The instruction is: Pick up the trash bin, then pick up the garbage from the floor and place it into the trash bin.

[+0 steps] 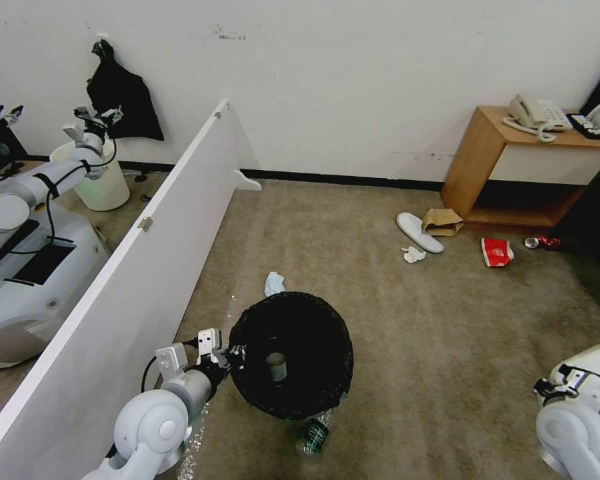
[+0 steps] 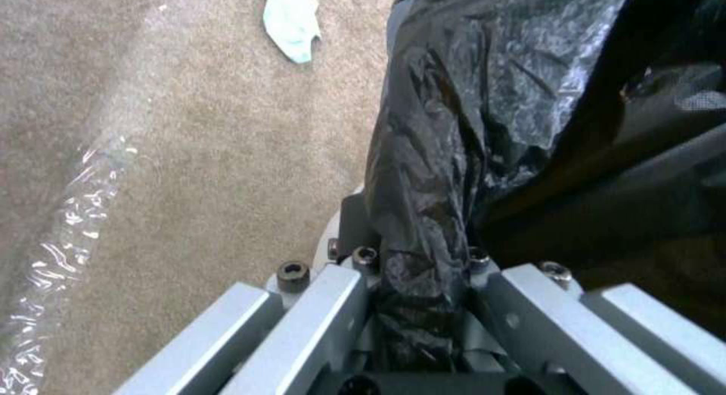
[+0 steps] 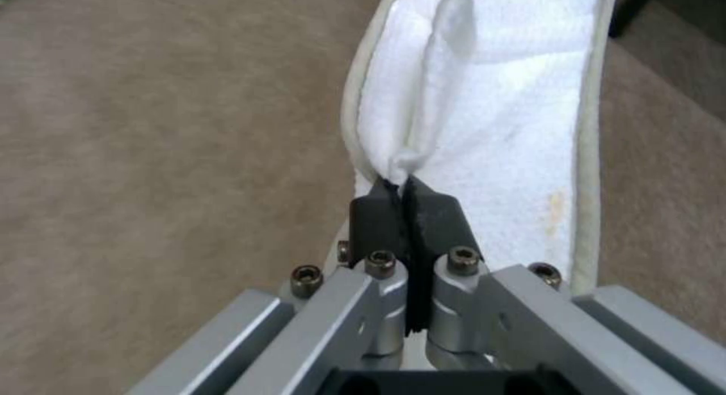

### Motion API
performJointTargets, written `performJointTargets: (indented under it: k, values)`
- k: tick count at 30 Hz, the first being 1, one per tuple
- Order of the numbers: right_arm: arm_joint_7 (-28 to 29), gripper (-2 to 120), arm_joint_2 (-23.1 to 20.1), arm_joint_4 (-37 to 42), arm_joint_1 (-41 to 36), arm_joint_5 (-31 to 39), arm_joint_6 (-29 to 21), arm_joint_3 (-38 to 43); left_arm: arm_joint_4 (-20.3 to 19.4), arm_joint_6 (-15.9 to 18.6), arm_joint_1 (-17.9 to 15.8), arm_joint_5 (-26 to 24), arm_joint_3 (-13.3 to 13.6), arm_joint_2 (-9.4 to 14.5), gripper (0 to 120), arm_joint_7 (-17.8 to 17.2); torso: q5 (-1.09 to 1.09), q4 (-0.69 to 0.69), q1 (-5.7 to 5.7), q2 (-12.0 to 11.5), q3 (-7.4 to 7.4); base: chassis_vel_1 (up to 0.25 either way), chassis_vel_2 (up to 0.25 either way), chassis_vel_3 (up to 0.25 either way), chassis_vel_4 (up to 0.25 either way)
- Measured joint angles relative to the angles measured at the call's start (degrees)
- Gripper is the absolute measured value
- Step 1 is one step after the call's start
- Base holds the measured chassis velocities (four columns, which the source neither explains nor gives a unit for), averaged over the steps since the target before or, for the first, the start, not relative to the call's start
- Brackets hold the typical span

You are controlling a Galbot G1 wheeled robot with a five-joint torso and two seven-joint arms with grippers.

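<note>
While gripping bag-lined rim of trash bin (image 1: 291, 355) with our left gripper (image 2: 421, 304), we are holding bin low before us over carpet (image 1: 393, 320); our right gripper (image 3: 406, 199) is pinching white slipper (image 3: 499, 128).

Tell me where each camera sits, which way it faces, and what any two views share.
Head view: on the robot's head, facing forward and down at the carpet; left arm holds the trash bin, right arm at lower right.
Left wrist view: on the left wrist, looking along the left pincer, shut on the bin's black bag rim.
Right wrist view: on the right wrist, looking along the right pincer, shut on a white slipper.
Shared: head and left wrist views both show the bin and the blue tissue.
</note>
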Motion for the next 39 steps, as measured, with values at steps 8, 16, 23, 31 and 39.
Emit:
performJointTargets:
  k: [8, 16, 23, 31, 39]
  values:
    - [-0.93, 0, -3.02, 12.57, -4.1, 7.82, -3.66, 0.85, 1.16, -0.22, -1.93, 0.28, 0.28, 1.21, 2, 1.14, -0.01, 0.0, 0.0, 0.0, 0.0, 0.0, 0.0, 0.0, 0.0]
    - [-2.01, 0, -5.97, 19.3, -4.97, 13.43, -5.88, 0.02, 2.39, -0.24, -3.71, 0.37, 0.71, 1.06, 2, 1.32, -0.01, 0.01, 0.0, 0.0, 0.0, 0.0, 0.0, 0.0, 0.0]
    - [-2.63, 0, -8.37, 24.41, -5.4, 16.65, -6.46, 0.53, 4.49, 0.13, -8.57, -0.7, 3.37, 0.92, 2, 0.74, 0.0, 0.01, 0.0, 0.0, 0.0, 0.0, 0.0, 0.0, 0.0]
    - [-2.6, 0, -11.79, 31.3, -6.31, 21.77, -6.73, 3.77, 6.98, 0.63, -12.97, -2.3, 6.44, 0.17, 2, -0.35, 0.0, 0.01, 0.0, 0.0, 0.0, 0.0, 0.0, 0.0, 0.0]
    - [-4.92, 0, -14.64, 33.45, -9.02, 29.41, -7.03, 9.76, 9.45, 0.73, -16.16, -2.34, 9.57, -1.13, 2, -0.47, 0.01, 0.0, 0.0, 0.0, 0.0, 0.0, 0.0, 0.0, 0.0]
